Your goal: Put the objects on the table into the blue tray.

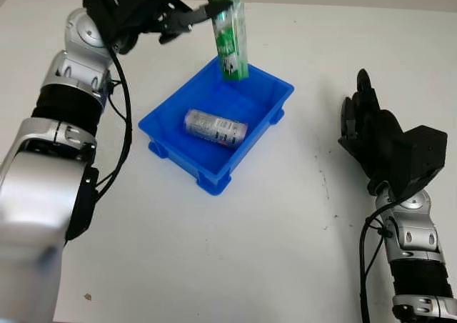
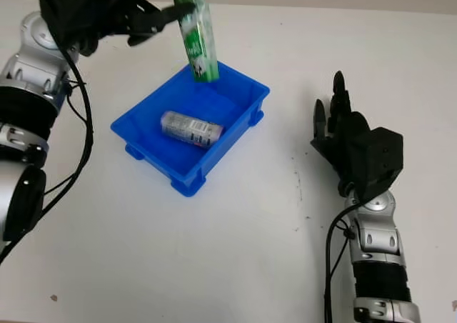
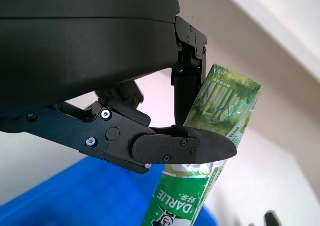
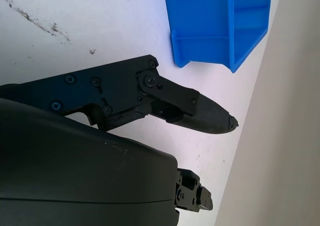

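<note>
The white table holds a blue tray. The left hand pinches a green toothpaste box near its top — light, probably stiff. A can lies below the fingers. The right hand is open, off beside the tray.

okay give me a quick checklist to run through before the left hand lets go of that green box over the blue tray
1. Grip: left hand is shut on the green box, fingers clamped near its upper end. Ok.
2. Position: the box's lower end hangs over the far corner of the blue tray, close to the rim. Cannot tell if it fully clears the wall.
3. Tilt: the box hangs nearly upright, so it will likely topple when released. Not ok for a neat drop.
4. Landing space: a silver can lies on its side mid-tray, with bare floor at the far end. Ok.
5. Right hand: open, above the table right of the tray, out of the way. Ok.
</note>
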